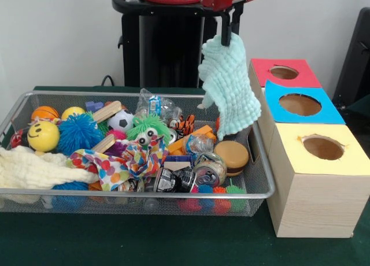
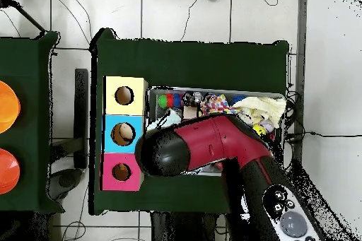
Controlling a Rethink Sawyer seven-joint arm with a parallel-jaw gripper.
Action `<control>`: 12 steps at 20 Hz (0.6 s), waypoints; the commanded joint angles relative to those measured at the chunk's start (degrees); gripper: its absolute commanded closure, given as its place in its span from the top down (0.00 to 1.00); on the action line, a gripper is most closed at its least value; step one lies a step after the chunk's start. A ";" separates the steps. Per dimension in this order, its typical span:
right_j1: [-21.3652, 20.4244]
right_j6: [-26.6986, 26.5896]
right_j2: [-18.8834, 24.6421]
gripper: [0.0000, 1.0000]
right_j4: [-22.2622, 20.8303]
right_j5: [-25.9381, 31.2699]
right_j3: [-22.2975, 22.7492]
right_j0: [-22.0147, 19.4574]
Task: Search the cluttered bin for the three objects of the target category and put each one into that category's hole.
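Green cloth covers our table (image 1: 144,243). We see the gripper (image 1: 226,32) pinching a mint washcloth (image 1: 228,84), dangling over the bin (image 1: 139,193) beside the red hole (image 1: 284,72).

You get even, soft indoor light in the front view, with no hard shadows on the dark green table cloth (image 1: 144,243). Faint glare sits on the silver wire mesh bin's rim (image 1: 133,193). In the overhead view, the white tiled floor (image 2: 191,12) at the top looks washed out.
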 commanded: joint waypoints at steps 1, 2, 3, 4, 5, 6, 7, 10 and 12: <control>2.18 4.80 -2.96 0.00 0.68 -3.14 1.18 -1.34; 2.24 4.88 -3.05 0.00 0.74 -2.81 0.89 -1.13; 2.48 5.07 -3.28 0.00 0.65 -2.55 0.47 -0.88; 2.59 5.20 -3.41 0.00 0.67 -2.26 0.15 -0.65; 2.78 5.41 -3.57 0.00 0.63 -2.15 -0.09 -0.39; 3.00 5.69 -3.78 0.00 0.51 -2.14 -0.36 -0.07; 3.40 6.19 -4.13 0.00 0.19 -2.24 -0.78 0.41; 4.07 6.89 -5.01 0.00 -0.40 -2.81 -1.13 1.31; 4.60 7.07 -5.54 0.00 -0.80 -3.12 -1.50 1.79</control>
